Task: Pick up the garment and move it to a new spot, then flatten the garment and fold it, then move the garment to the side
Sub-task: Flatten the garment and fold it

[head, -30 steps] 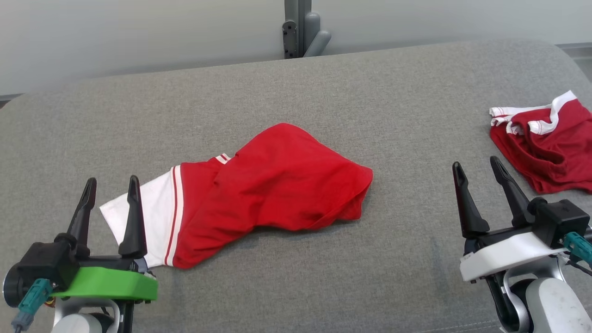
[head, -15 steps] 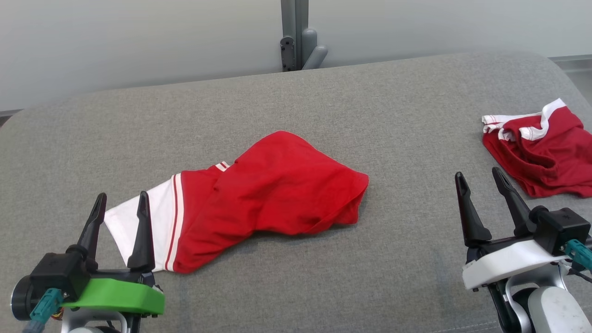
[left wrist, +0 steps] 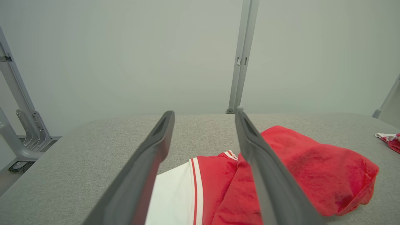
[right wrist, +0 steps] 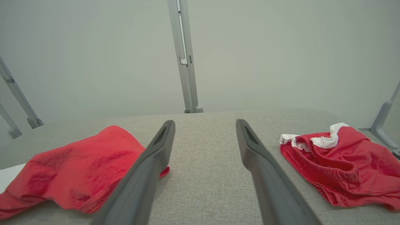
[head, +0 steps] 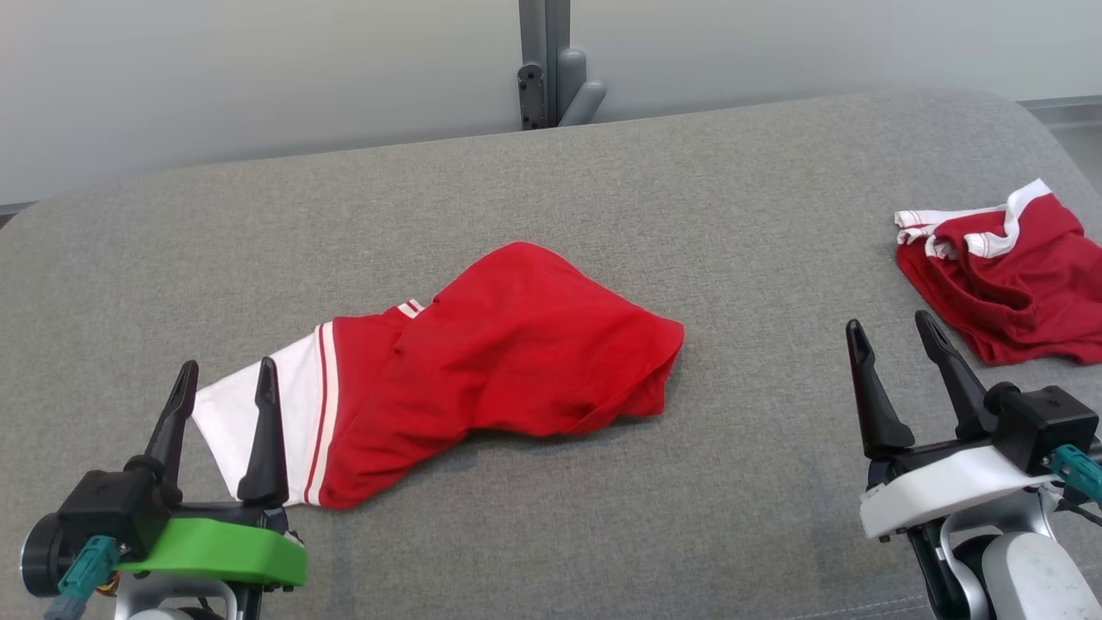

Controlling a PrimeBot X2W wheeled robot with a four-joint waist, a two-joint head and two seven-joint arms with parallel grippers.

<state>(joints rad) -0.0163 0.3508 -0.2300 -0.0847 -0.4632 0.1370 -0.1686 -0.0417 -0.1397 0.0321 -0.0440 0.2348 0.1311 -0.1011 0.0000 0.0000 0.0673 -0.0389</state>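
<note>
A crumpled red garment with a white, red-striped panel at its left end lies in the middle of the grey padded surface; the same garment shows in both wrist views. My left gripper stands open at the near left, its fingers over the white end as seen from above, gripping nothing. At the near right, well clear of the cloth, my right gripper is open and empty.
A second bunched red garment with white trim lies at the right edge, just beyond the right gripper. A grey metal post rises behind the far edge. Bare grey surface lies between the two garments.
The head camera has tilted, so the whole picture sits slightly lower and to the left. Both garments lie as before and both grippers stay open.
</note>
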